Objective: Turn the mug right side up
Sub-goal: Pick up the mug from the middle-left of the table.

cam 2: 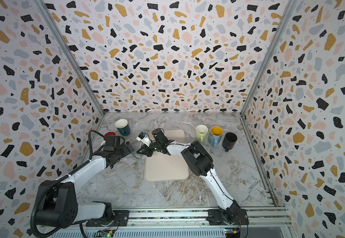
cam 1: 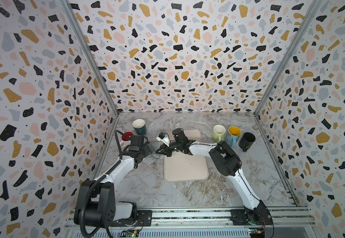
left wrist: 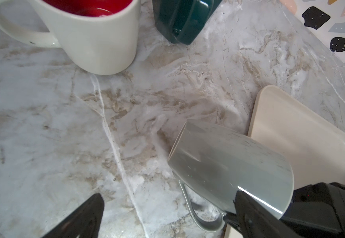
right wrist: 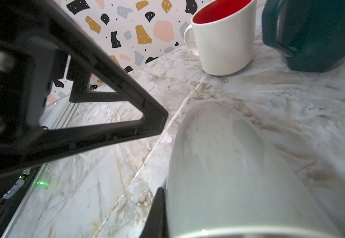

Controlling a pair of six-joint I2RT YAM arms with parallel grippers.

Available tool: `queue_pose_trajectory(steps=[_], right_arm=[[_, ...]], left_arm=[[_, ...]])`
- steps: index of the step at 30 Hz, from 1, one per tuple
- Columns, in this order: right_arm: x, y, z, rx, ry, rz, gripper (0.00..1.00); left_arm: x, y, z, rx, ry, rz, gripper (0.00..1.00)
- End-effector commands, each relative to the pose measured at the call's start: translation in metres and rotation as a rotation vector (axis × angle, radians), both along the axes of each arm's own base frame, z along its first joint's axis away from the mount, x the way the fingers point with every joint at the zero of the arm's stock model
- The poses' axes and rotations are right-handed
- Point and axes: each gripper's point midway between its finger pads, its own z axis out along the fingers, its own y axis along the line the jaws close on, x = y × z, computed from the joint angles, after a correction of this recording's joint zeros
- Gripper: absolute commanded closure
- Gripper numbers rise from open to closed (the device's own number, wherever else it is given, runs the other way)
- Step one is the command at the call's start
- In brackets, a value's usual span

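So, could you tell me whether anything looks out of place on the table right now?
Yes: the grey mug is tipped on its side beside a corner of the beige tray, its rim clamped in the right tool. The white mug and teal mug nearby stand upright; nothing spilled.

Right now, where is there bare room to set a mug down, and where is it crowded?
Free: tray, near half; marble between it and front rail. Crowded: back left, around the red-lined mug, teal mug and grey mug.
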Motion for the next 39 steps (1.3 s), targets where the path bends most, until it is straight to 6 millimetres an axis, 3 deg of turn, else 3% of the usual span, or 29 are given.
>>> queue_pose_trajectory(steps=[1, 6, 17, 24, 27, 32, 39], right_arm=[[0.005, 0.005, 0.012, 0.007, -0.007, -0.020, 1.00], [0.015, 0.002, 0.018, -0.035, -0.031, -0.097, 1.00], [0.031, -0.018, 0.072, -0.081, -0.107, -0.268, 1.00], [0.046, -0.039, 0.088, -0.178, -0.142, -0.392, 1.00], [0.056, -0.059, 0.089, -0.253, -0.130, -0.440, 1.00], [0.077, -0.112, 0.093, -0.373, -0.111, -0.575, 1.00], [0.091, -0.178, 0.097, -0.503, -0.095, -0.725, 1.00]], left_arm=[[-0.001, 0.004, 0.007, 0.018, -0.026, -0.002, 0.00], [-0.003, 0.007, 0.016, 0.034, -0.045, 0.005, 0.00], [-0.006, 0.008, 0.024, 0.032, -0.084, 0.006, 0.00], [-0.004, 0.002, 0.021, 0.009, -0.099, -0.021, 0.00], [-0.002, -0.001, 0.022, -0.001, -0.109, -0.037, 0.00], [-0.002, -0.001, 0.029, 0.011, -0.127, -0.049, 0.00], [0.001, -0.006, 0.032, -0.022, -0.153, -0.061, 0.00]])
